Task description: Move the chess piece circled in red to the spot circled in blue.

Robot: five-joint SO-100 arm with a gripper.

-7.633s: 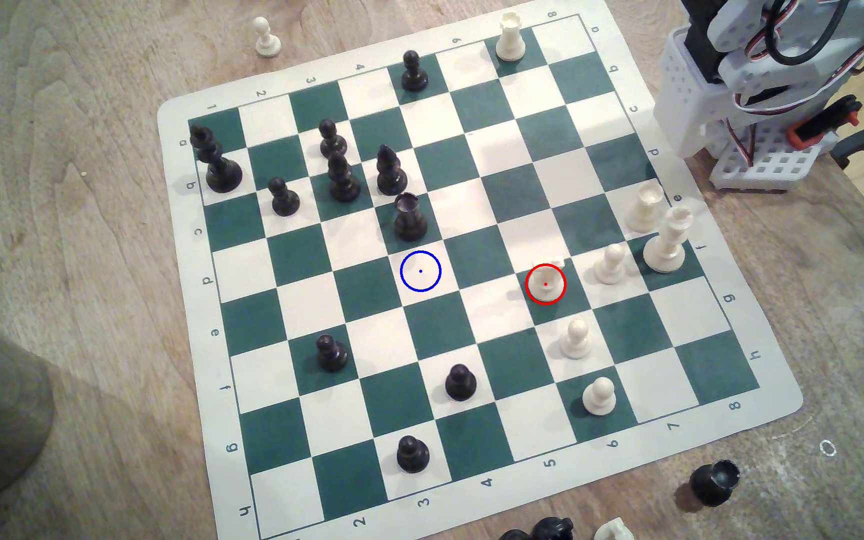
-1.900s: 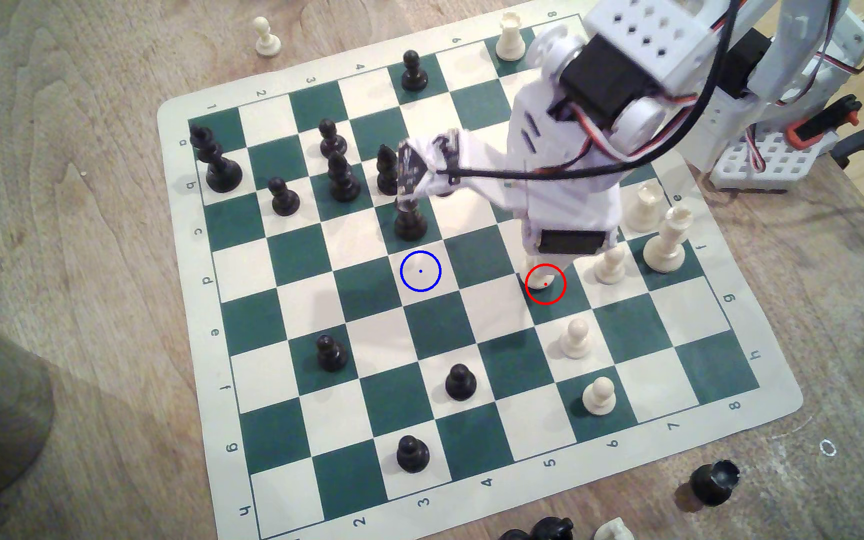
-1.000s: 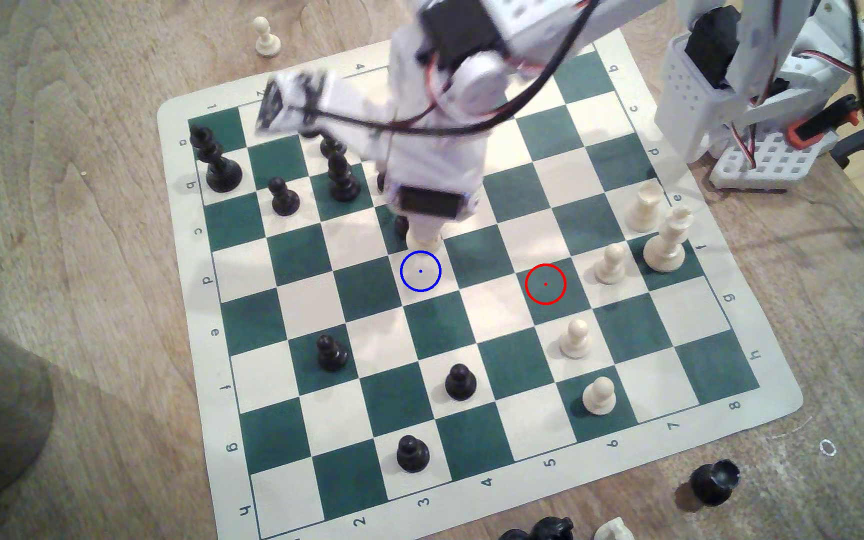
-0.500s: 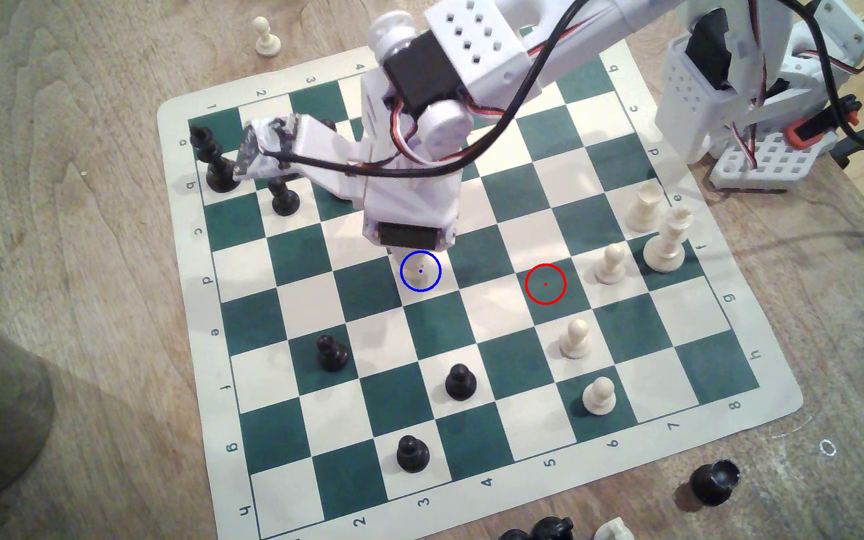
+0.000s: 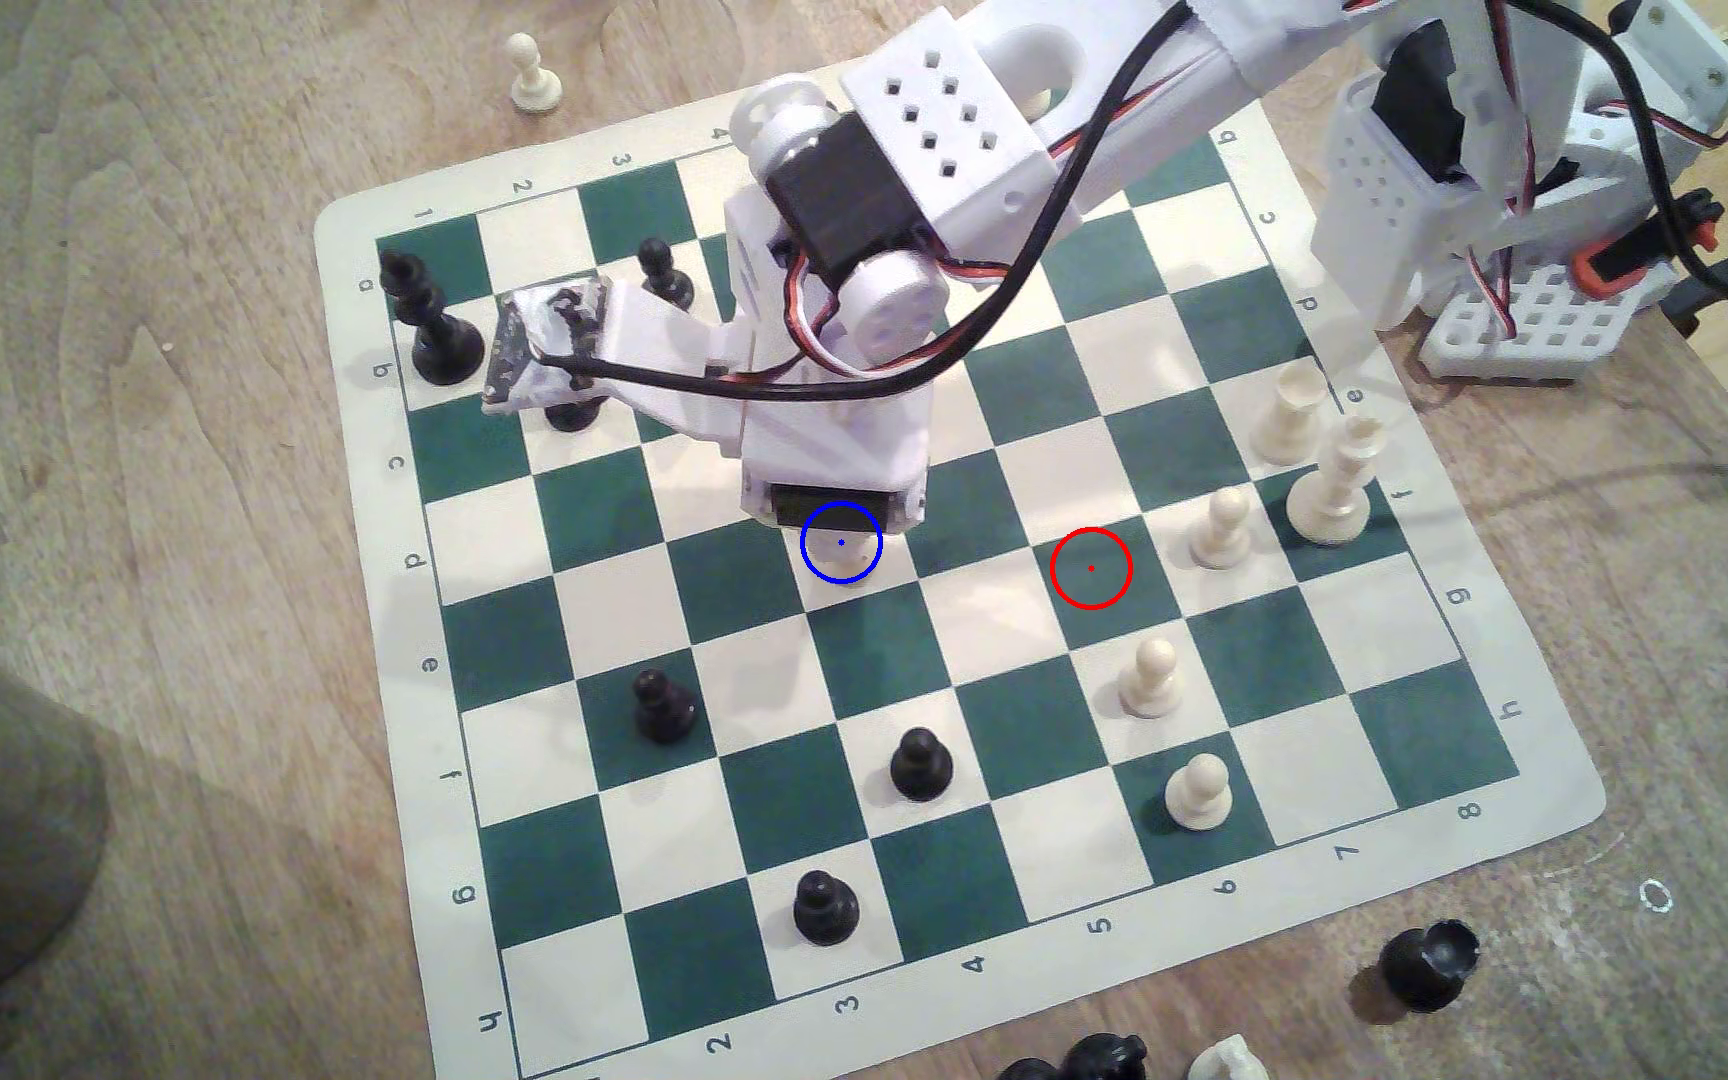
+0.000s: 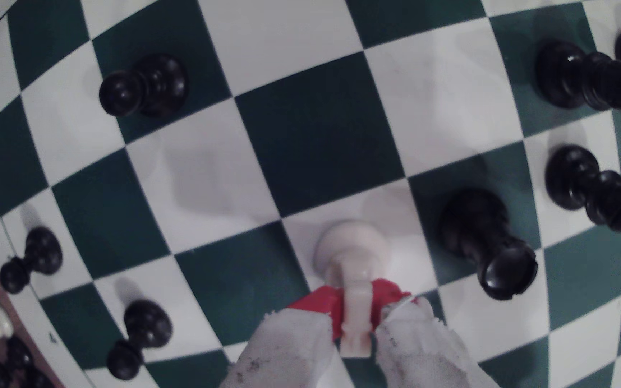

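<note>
Now gripper (image 6: 355, 309) upright, clamping piece (image 6: 352, 261).

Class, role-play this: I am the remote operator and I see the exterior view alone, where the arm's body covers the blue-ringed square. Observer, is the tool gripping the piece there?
Observer: Yes. In the wrist view the tool is shut on the small cream-white plastic chess piece, clamped between cloth-wrapped, red-padded fingers.
Operator: Is its base over the right kind of square?
Observer: Its round base is over a cream board square. I cannot tell whether it touches the board.
Operator: Anything close by?
Observer: A black plastic rook stands on the adjoining green square, apart from the piece.
</note>
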